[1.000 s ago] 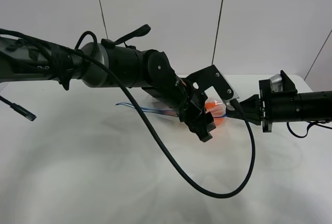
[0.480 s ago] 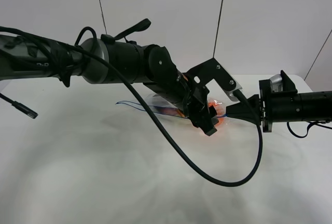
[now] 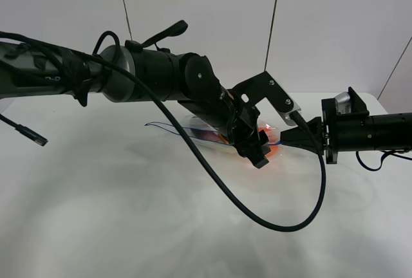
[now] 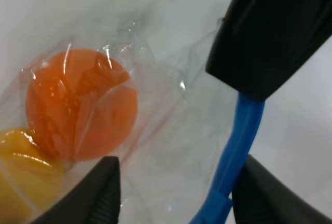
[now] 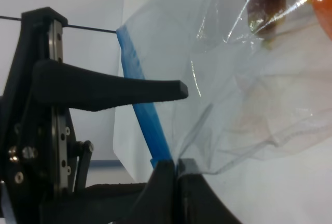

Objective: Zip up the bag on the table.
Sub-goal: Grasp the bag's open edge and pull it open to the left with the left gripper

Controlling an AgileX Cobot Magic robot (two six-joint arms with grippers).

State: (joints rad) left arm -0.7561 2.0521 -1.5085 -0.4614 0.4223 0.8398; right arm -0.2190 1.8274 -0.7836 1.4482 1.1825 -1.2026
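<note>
The bag [image 3: 201, 130] lies on the white table [image 3: 116, 213], mostly hidden behind my left arm. Its clear crinkly plastic shows an orange fruit [image 4: 78, 105] and a yellow fruit [image 4: 15, 172]; a purple eggplant [image 5: 264, 6] appears in the right wrist view. My left gripper [image 4: 176, 198] is open, its fingers [image 4: 104, 193] straddling the plastic and the blue zipper strip [image 4: 238, 146]. My right gripper [image 5: 174, 180] is shut on the bag's edge at the end of the blue strip [image 5: 142, 110]. In the high view both grippers, left [image 3: 259, 156] and right [image 3: 288, 138], meet at the bag's right end.
A black cable [image 3: 257, 213] loops from the left arm over the table in front of the bag. The blue zipper strip runs left along the bag's edge. A white wall stands behind the table's far edge.
The left gripper has moved up a little, then held almost still. The right gripper has stayed in place, shut.
</note>
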